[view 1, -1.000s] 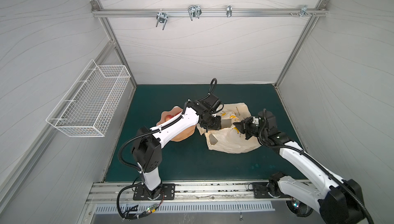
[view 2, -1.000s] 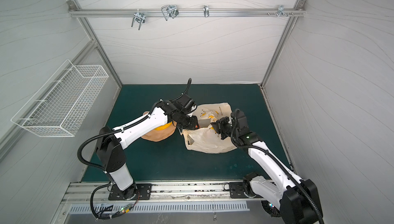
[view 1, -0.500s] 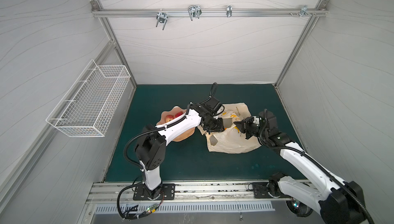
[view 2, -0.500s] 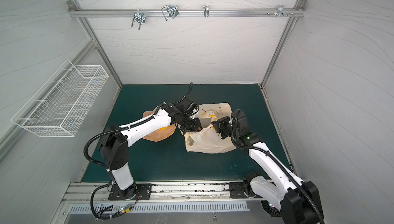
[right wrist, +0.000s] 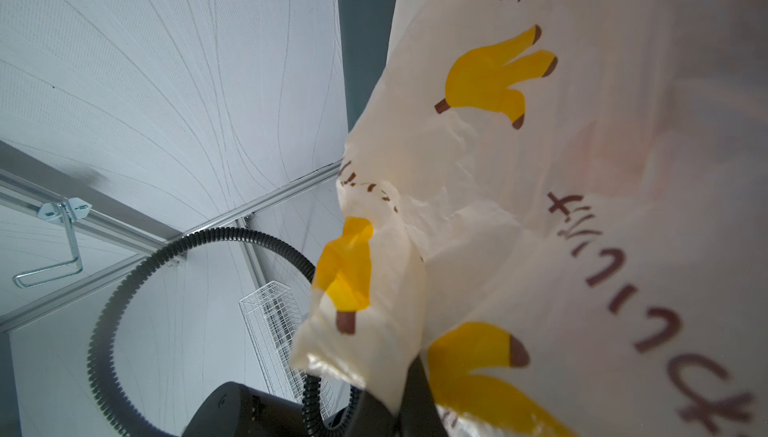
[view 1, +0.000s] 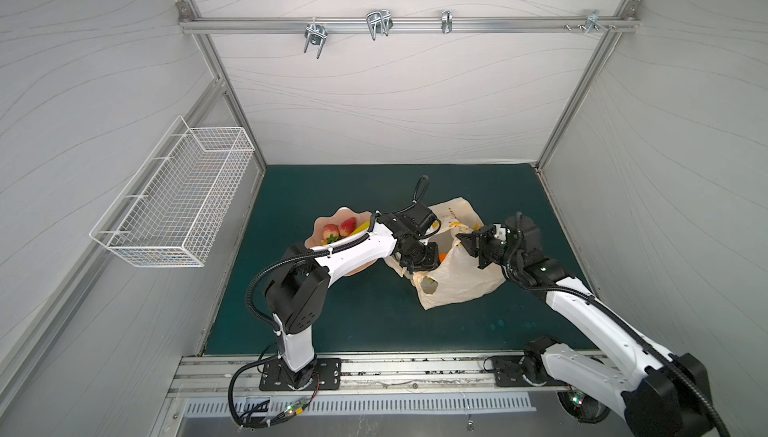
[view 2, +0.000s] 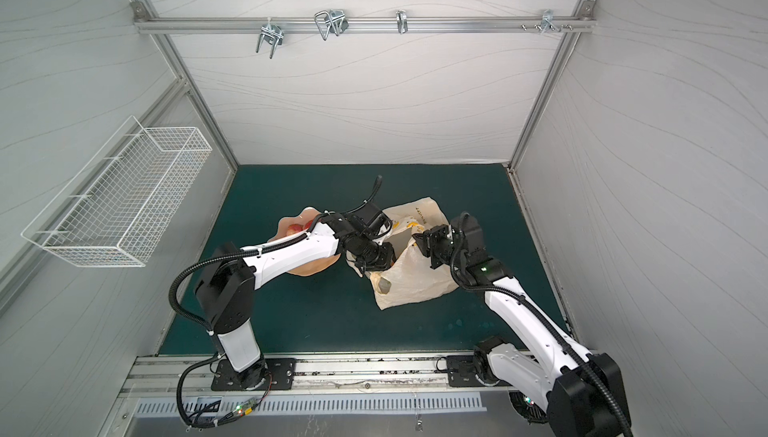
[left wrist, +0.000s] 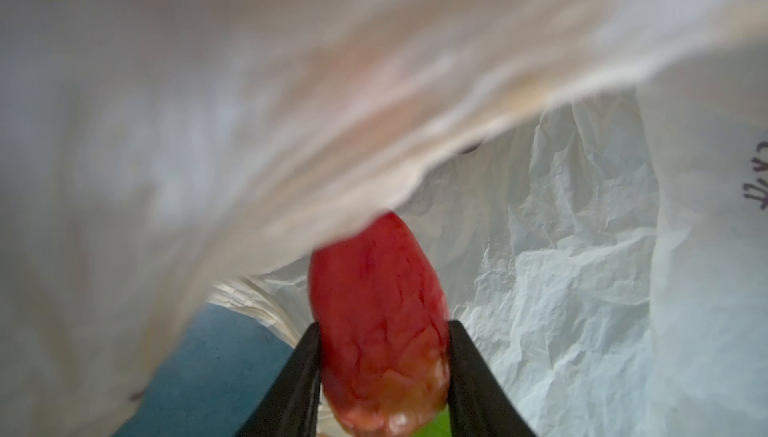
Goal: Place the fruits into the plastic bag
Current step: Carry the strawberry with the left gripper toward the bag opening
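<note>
My left claw (left wrist: 384, 327) pinches a red strawberry (left wrist: 374, 289). Only my left wrist view shows that, with the plastic bag (left wrist: 561, 289) over and beside it. In a top view my arm hides that berry. There the plastic bag (view 1: 461, 285) lies on the green mat (view 1: 332, 310) beside the pink dish (view 1: 322, 223), where two other strawberries (view 1: 338, 229) sit. My right claw (right wrist: 399, 401) is pressed together on the bag's edge.

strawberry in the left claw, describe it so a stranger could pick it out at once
On the green mat sits a cream plastic bag printed with bananas. At its mouth the left claw pinches a glossy red strawberry. The other two strawberries lie loose in the pink dish.
</note>
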Action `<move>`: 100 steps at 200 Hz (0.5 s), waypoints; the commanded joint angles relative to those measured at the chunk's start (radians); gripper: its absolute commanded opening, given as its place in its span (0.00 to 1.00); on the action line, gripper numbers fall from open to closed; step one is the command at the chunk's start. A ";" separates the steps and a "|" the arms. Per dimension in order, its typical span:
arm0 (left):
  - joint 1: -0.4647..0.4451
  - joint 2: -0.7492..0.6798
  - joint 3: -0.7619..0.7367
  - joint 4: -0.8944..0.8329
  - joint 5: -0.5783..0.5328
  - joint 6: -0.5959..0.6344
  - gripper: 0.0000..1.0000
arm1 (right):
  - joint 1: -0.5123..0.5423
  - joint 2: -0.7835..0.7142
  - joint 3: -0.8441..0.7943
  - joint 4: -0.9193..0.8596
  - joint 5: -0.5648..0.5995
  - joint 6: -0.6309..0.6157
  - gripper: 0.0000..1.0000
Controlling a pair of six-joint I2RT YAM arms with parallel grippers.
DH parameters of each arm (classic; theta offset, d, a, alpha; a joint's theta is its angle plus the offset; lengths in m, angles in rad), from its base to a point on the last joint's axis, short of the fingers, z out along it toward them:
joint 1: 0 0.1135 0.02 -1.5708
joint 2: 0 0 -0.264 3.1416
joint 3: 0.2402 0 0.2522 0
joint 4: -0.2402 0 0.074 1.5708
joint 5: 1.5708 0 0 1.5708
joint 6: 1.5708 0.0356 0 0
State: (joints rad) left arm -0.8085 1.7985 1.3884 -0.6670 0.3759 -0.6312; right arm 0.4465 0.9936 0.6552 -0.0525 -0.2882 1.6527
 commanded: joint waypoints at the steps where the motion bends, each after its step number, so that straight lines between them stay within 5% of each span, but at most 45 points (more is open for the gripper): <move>1: -0.010 0.030 0.063 0.007 0.009 0.016 0.08 | 0.019 -0.013 0.014 0.029 0.032 0.039 0.00; 100: -0.051 0.071 0.135 -0.049 -0.041 0.058 0.07 | 0.046 0.009 -0.004 0.079 0.090 0.074 0.00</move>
State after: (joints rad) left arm -0.8478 1.8652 1.4792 -0.6849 0.3729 -0.5972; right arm 0.4854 0.9981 0.6552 -0.0086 -0.2279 1.6775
